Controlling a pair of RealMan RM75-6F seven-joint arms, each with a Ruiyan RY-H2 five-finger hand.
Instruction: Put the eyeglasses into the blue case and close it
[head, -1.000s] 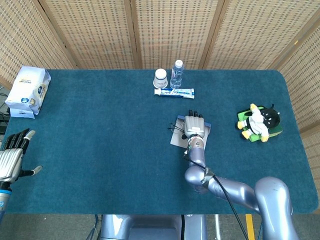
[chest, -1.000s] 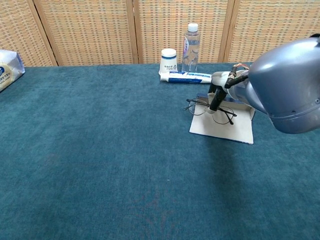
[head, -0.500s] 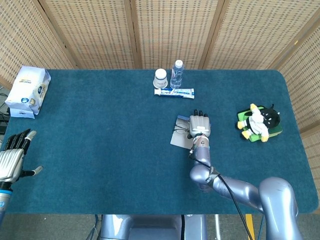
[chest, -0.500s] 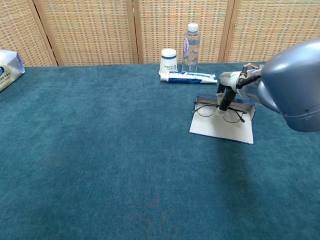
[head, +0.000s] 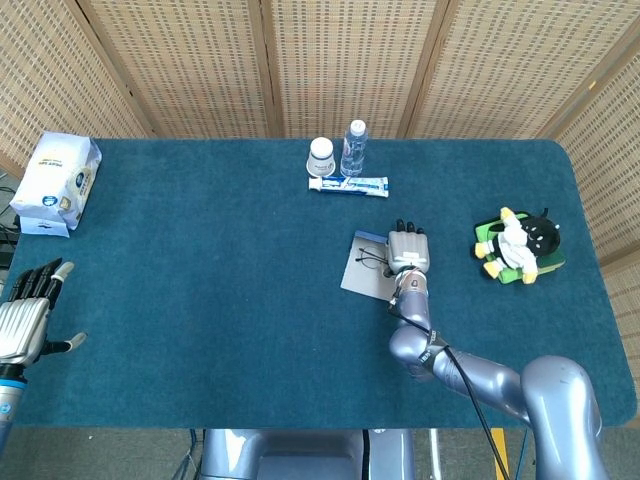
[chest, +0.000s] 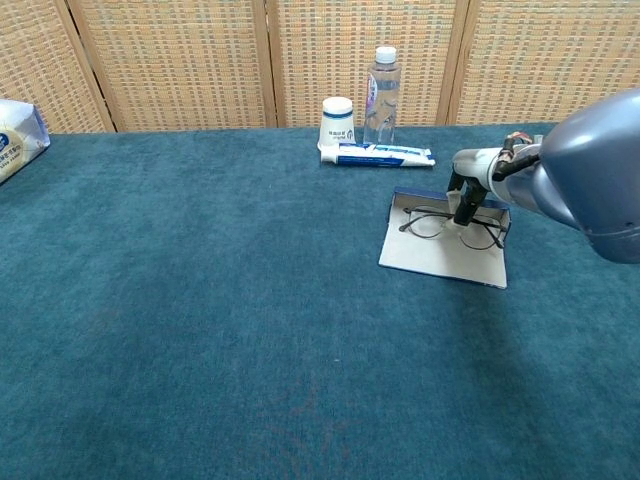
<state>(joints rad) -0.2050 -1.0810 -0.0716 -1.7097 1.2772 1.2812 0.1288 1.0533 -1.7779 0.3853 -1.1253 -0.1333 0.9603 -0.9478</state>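
Note:
The blue case (chest: 443, 261) lies open on the table right of centre, its pale inner side up and its blue rim at the back; the head view shows the case (head: 357, 276) too. Thin dark-framed eyeglasses (chest: 431, 224) hang over the back part of the case, pinched near the bridge by my right hand (chest: 470, 190). From the head view, the right hand (head: 407, 250) covers the case's right half and the eyeglasses (head: 371, 262) stick out to its left. My left hand (head: 25, 315) hovers over the table's near left edge, fingers apart, holding nothing.
A white cup (chest: 338, 118), a water bottle (chest: 382, 82) and a toothpaste tube (chest: 378, 155) stand behind the case. A tissue pack (head: 58, 180) sits at the far left. A plush toy (head: 518, 245) on a green base lies right of the case.
My right hand has carried the eyeglasses to the right, from the case's left edge to over its back part. The left hand has stayed put.

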